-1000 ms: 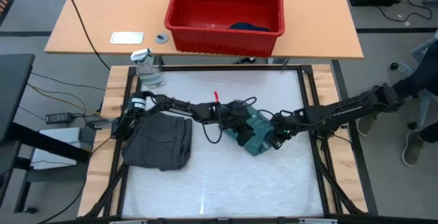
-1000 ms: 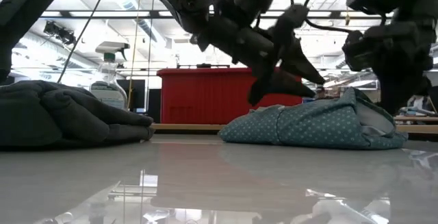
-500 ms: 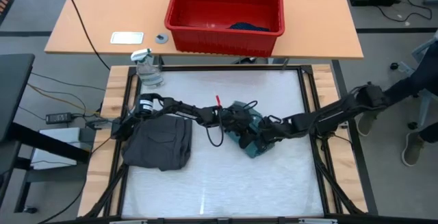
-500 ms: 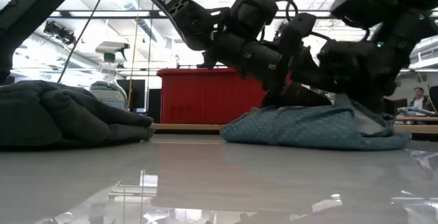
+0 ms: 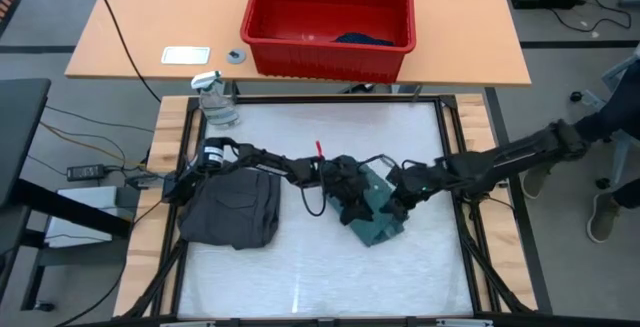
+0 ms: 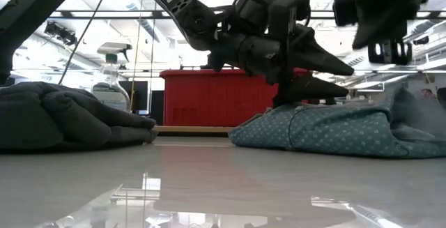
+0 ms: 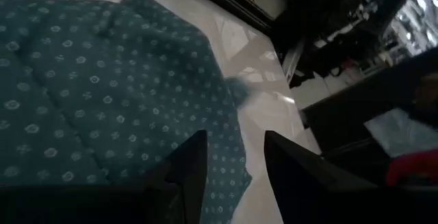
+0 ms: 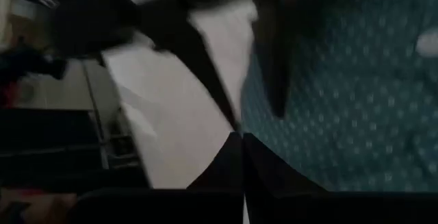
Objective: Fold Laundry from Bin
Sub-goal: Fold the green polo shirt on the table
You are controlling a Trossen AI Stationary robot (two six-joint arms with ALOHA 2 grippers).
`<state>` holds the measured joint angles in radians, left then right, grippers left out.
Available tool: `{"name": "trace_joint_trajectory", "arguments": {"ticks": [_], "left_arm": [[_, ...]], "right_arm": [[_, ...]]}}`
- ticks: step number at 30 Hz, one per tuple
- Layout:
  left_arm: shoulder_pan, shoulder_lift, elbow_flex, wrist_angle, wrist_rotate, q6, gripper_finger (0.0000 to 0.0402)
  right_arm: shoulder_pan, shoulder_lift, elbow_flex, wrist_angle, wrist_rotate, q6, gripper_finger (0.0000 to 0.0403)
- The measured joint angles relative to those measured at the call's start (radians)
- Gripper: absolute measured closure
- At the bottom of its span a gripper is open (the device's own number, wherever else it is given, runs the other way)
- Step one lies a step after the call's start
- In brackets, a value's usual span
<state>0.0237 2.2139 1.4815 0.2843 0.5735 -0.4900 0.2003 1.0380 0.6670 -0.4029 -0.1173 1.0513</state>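
Observation:
The teal-green dotted T-shirt (image 5: 372,217) lies bundled in folds on the white table top, right of centre. It also shows in the low view (image 6: 334,127). My left gripper (image 5: 360,199) reaches in from the table's left. It stands open just over the shirt's top (image 7: 102,80), one finger above the other (image 6: 348,79). My right gripper (image 5: 398,205) hangs shut above the shirt's right part, clear of it (image 8: 241,138). A folded dark grey piece (image 5: 232,205) rests flat at the left. The red bin (image 5: 330,59) stands on the wooden table beyond, with a navy piece (image 5: 362,38) inside. My left gripper has its lower finger (image 6: 317,88) right over the shirt's top fold (image 6: 300,108), coming nearly level from the table's left. Whether it touches the cloth, I cannot tell. No cloth is pinched between the fingers.
A spray bottle (image 5: 215,97) stands at the table's far left corner. A white card (image 5: 185,55) and a small round thing (image 5: 236,55) lie on the wooden table left of the bin. A person's legs (image 5: 610,157) show at the right.
My right gripper, shut throughout, dipped to the shirt's raised right fold and has since risen clear of it, drawing back toward the table's right edge. That fold has slumped lower and wider. My left gripper has tipped from slanting down to nearly level, its gap unchanged.

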Motion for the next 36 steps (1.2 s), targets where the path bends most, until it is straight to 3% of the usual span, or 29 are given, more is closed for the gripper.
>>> {"name": "trace_joint_trajectory", "arguments": {"ticks": [4, 8, 16, 22, 30, 36], "left_arm": [[-0.003, 0.0, 0.0, -0.003, -0.004, 0.058, 0.0251], [0.0, 0.0, 0.0, -0.011, -0.021, 0.079, 0.0251], [0.003, 0.0, 0.0, -0.009, -0.022, 0.051, 0.0251], [0.0, 0.0, 0.0, -0.027, -0.022, 0.022, 0.0251], [0.015, -0.122, 0.0, -0.189, -0.031, 0.038, 0.0251], [0.017, -0.237, 0.001, -0.484, -0.156, 0.263, 0.0248]], "right_arm": [[-0.015, -0.017, 0.026, -0.023, 0.043, -0.028, 0.0402], [-0.012, 0.024, -0.066, 0.0, 0.045, -0.064, 0.0402], [0.015, 0.041, -0.397, 0.46, -0.148, -0.131, 0.0402], [0.004, 0.051, -0.522, 0.534, -0.156, -0.143, 0.0402], [0.002, 0.012, -0.427, 0.522, -0.162, -0.139, 0.0392], [0.018, -0.006, -0.277, 0.364, -0.122, -0.203, 0.036]]}}
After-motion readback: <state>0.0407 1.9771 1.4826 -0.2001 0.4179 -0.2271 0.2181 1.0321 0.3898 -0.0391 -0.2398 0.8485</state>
